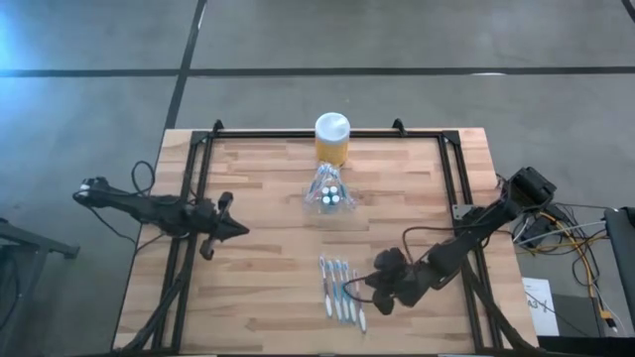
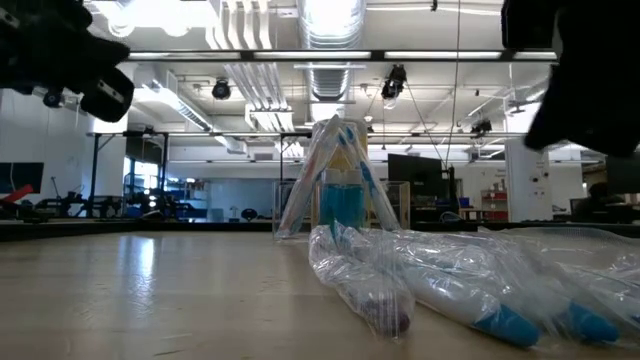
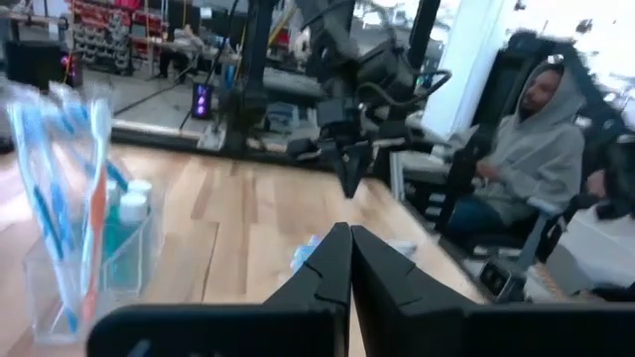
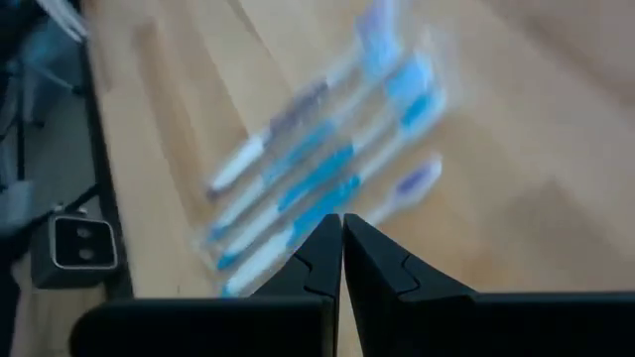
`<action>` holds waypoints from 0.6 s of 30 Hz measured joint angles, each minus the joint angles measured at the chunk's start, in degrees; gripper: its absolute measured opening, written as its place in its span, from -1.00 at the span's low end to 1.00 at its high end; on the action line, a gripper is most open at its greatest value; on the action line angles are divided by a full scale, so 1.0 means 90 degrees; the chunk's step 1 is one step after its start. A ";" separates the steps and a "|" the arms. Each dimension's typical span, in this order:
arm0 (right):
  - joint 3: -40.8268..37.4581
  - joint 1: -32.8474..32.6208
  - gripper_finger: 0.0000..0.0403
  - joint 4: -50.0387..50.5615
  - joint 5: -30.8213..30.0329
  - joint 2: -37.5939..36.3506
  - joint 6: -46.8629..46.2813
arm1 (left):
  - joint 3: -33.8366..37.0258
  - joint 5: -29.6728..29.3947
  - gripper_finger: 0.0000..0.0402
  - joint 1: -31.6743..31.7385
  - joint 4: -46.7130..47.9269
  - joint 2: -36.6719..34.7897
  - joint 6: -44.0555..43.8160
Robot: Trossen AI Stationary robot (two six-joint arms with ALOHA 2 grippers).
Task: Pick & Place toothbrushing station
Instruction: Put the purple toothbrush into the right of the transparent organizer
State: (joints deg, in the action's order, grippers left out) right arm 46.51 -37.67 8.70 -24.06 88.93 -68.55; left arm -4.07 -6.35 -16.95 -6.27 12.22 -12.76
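With the station point(image 1: 328, 194) untouched mid-worktop by the jar point(image 1: 332, 138), it looks like the approach step: both pincers, left point(image 1: 236, 229) and right point(image 1: 355, 290), are closed empty, so one must open and reach it.

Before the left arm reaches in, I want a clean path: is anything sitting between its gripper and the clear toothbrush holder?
Nothing visible does. In the high view, bare wood lies between the left gripper and the toothbrushing station. The yellow jar stands behind the station, and the wrapped toothbrushes lie nearer the right gripper.
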 joint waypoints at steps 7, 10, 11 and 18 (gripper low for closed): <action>0.0675 0.0143 -0.72 0.0559 0.1425 0.0403 -0.0720 | 0.0281 0.0106 -0.98 0.0000 -0.0184 0.0009 -0.0021; 0.0968 0.0197 -0.48 0.0986 0.1543 0.0716 -0.1032 | 0.0283 0.0124 -0.96 0.0000 -0.0200 0.0016 -0.0094; 0.1109 0.0228 -0.40 0.1285 0.1538 0.0822 -0.1166 | 0.0283 0.0126 -0.95 0.0000 -0.0208 0.0013 -0.0095; 0.2152 0.0522 -0.03 0.2485 0.1514 0.1659 -0.1345 | 0.0283 0.0151 -0.97 0.0002 -0.0203 0.0031 0.0045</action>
State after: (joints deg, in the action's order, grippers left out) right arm 65.88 -32.97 31.06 -10.43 103.85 -80.66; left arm -1.52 -4.99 -16.93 -8.10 12.49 -12.36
